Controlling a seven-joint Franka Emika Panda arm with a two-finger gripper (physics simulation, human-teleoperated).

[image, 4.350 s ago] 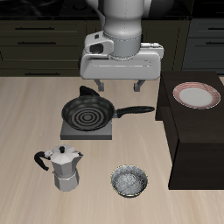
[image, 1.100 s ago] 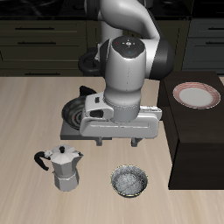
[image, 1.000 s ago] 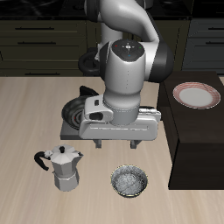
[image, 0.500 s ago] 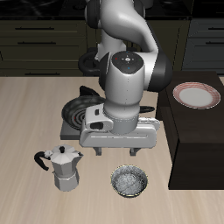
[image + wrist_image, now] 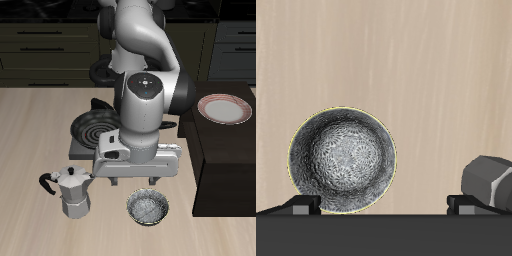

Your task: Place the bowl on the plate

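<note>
Exterior view shows the pincer hanging low under the broad grey hand of the arm, its two short fingers pointing straight down and set well apart, so it stands released with nothing between them. The arm rises from the back of the table, bends forward over the middle of it, and ends in a bulky round wrist directly above the hand. The fingertips are just above the bowl and do not touch it; how much of a gap remains cannot be told from this angle.

The bowl sits upright on the bare wood close to the table's front edge, right below the pincer and slightly forward of it. In the wrist view the bowl shows its speckled grey inside and thin pale rim, lying between the dark tips of the two fingers, off-centre toward one of them.

Beside the bowl, also near the front edge, stands a silver moka pot with a black handle. Farther back, partly hidden by the arm, a black frying pan rests on a grey stove plate. The plate, white with a reddish rim, lies on a raised dark block at the table's side edge, well apart from the bowl.
</note>
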